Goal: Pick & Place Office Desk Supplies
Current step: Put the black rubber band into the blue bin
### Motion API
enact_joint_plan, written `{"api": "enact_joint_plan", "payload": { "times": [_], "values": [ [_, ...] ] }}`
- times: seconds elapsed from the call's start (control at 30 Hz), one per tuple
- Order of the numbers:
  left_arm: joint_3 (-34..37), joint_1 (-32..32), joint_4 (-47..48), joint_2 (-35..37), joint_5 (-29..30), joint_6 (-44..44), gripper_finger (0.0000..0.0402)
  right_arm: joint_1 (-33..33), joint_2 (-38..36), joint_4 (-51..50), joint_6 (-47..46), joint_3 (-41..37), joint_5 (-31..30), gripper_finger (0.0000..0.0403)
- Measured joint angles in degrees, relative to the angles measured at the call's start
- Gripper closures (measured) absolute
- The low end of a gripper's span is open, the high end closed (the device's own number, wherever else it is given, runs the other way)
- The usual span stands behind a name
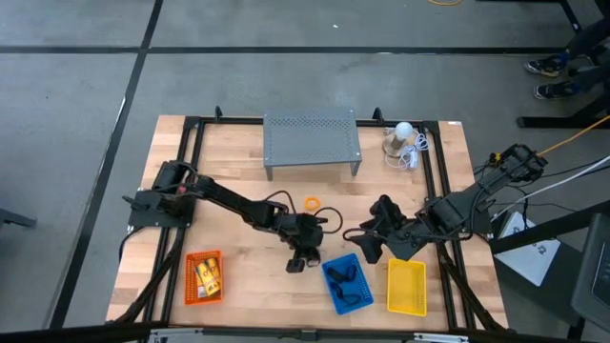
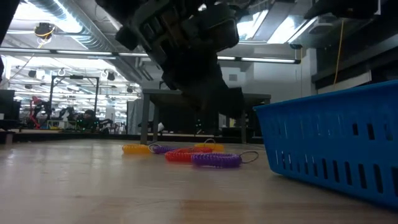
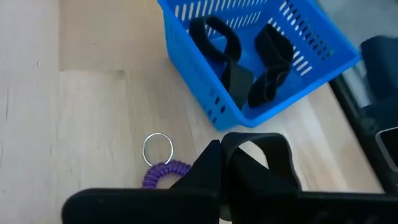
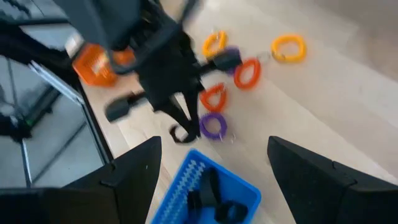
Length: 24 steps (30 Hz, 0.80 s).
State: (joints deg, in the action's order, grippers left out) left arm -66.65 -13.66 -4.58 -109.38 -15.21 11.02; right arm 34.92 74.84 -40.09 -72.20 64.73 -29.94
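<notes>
Near the table's front edge, I see the blue basket [image 1: 345,284] holding black clip-like pieces [image 3: 249,59], flanked by a yellow basket [image 1: 407,286] and an orange basket [image 1: 203,276] with yellow-orange packets [image 1: 208,275]. Just beside the blue one, my left gripper [image 1: 305,257] pinches a black clip [image 3: 258,165] over a purple loop [image 3: 165,171]. My right gripper [image 1: 374,238] hangs spread open nearby. Orange loops [image 4: 233,84] lie behind.

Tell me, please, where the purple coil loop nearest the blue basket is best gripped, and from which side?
Probably from above, pinching one side of the purple coil loop across its coil. It lies flat on the table, and the blue basket stands close, so a level approach looks cramped.
</notes>
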Motion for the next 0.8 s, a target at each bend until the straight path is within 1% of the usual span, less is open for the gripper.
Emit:
{"api": "enact_joint_plan", "payload": {
  "times": [0.17,0.3,0.37,0.43,0.53,0.57,0.7,0.8],
  "values": [
    [0.0,1.5,-0.4,1.9,-2.5,0.8,0.0398,0.0,-1.9,1.1,0.2,0.0,-4.2,0.0108],
    [0.1,3.1,-4.1,3.3,-4.4,2.5,0.0399,0.0,-2.7,1.1,0.2,0.0,-5.2,0.0108],
    [0.1,4.1,-10.2,3.9,-4.9,5.2,0.0399,0.0,-2.7,1.1,0.7,0.0,-5.2,0.0108],
    [0.1,5.1,-18.4,4.0,-6.0,9.0,0.0398,0.0,-2.8,1.2,0.8,0.0,-5.3,0.0108],
    [-0.3,5.6,-27.4,3.1,-5.6,12.2,0.0398,0.1,-3.0,1.5,0.8,0.0,-7.3,0.0108],
    [-0.6,5.6,-27.3,2.6,-5.5,12.4,0.0399,0.2,-3.5,1.5,0.8,0.0,-8.7,0.0108],
    [-3.2,4.7,-21.5,-1.1,-6.0,12.2,0.0399,1.0,-6.3,1.4,1.2,0.0,-15.0,0.0108],
    [-6.4,3.9,-22.6,-3.1,-6.2,11.8,0.0397,2.3,-9.5,1.5,1.3,0.0,-19.7,0.0108]
  ]
}}
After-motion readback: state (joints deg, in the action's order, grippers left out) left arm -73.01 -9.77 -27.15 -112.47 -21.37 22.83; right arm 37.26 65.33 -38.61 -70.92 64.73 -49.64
